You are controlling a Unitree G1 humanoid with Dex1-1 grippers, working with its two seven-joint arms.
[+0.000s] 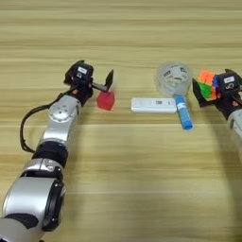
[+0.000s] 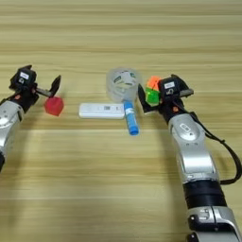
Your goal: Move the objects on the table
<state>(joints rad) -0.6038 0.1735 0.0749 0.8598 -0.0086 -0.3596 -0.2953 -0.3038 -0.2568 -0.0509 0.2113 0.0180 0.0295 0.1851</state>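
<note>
On the left of the table (image 1: 121, 189), my left gripper (image 1: 97, 81) stands open, one black finger (image 1: 109, 79) raised just behind the small red cube (image 1: 106, 100), which lies free on the wood. A clear tape roll (image 1: 174, 78) sits right of centre. In front of the roll lies a flat white bar (image 1: 153, 105), and the blue-and-white stick (image 1: 184, 113) lies at the bar's right end. At the right, my right gripper (image 2: 158, 94) is open around the multicoloured puzzle cube (image 2: 152, 90), with one finger (image 2: 141, 100) at the cube's left side.
The tape roll, bar and stick crowd together just left of the puzzle cube. A black cable (image 1: 26, 125) loops beside my left forearm, and another cable (image 2: 231, 156) hangs by my right forearm.
</note>
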